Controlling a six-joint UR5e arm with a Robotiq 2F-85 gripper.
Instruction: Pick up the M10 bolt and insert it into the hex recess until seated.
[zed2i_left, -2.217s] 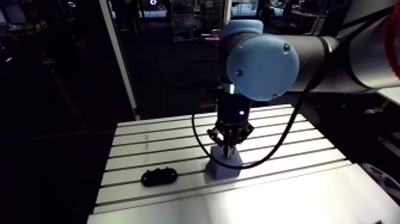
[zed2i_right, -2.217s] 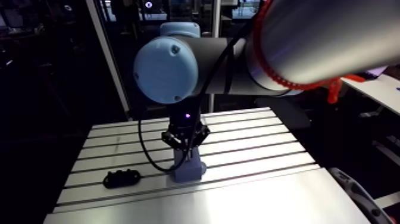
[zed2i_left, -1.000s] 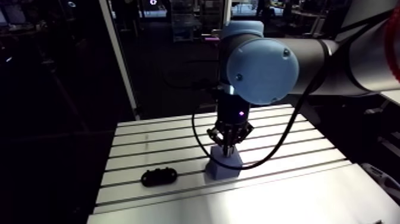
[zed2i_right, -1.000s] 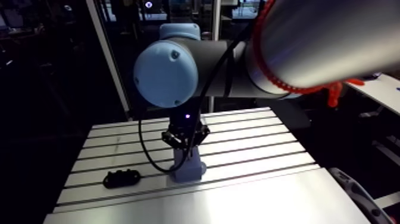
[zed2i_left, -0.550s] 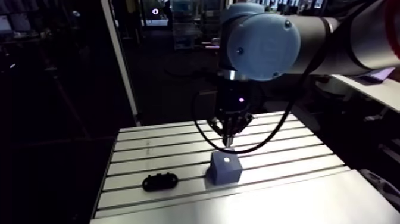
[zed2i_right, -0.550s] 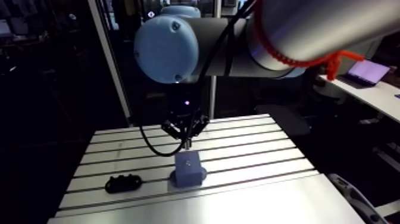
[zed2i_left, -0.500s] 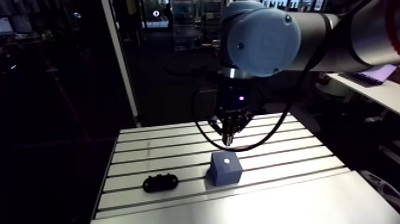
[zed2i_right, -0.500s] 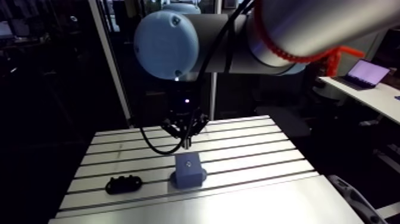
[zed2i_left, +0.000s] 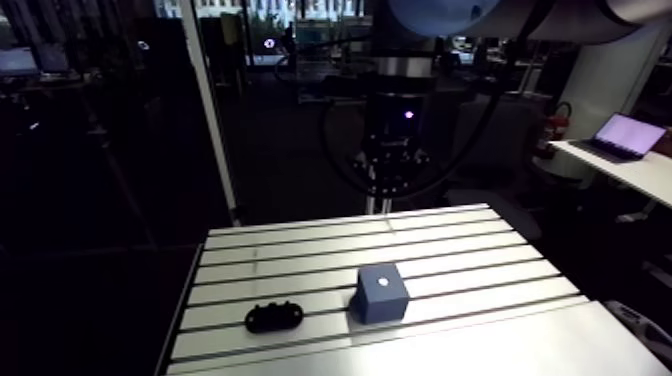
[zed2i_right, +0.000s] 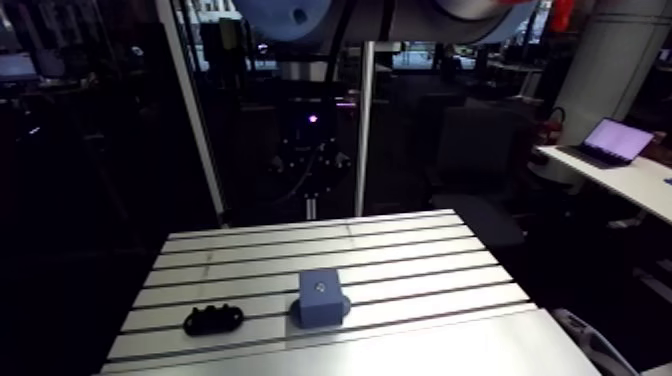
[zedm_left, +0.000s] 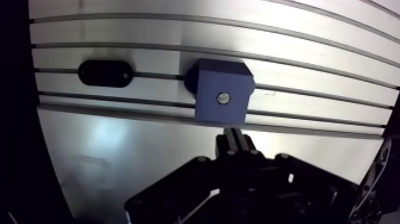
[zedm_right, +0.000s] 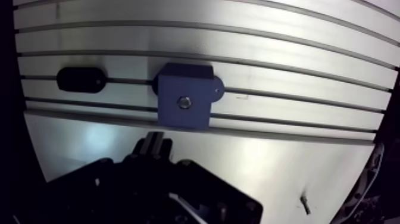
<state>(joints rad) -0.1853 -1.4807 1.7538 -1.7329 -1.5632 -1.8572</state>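
Observation:
A blue block (zedm_left: 208, 109) stands on the slotted table (zedm_left: 309, 89). A small metal bolt head (zedm_left: 222, 98) shows in the hole in the block's top face, level with it. In the arm view the block (zed2i_left: 380, 302) carries the same bright dot (zed2i_left: 383, 281). My gripper (zedm_left: 234, 140) hangs high above the table, on the near side of the block and clear of it. Its two fingers (zedm_right: 153, 145) are pressed together with nothing between them. In the arm view the gripper (zed2i_left: 384, 196) is a dark shape well above the table's far edge.
A black oblong part (zedm_left: 106, 72) lies in a slot to one side of the block, also seen in the arm view (zed2i_left: 274, 317). A smooth plate (zedm_left: 137, 149) covers the table's near strip. A small dark scrap (zedm_right: 305, 204) lies on it.
Earlier my gripper stood down on the block's top. It has since lifted straight up, leaving the bolt in the block. The arm camera rose with it.

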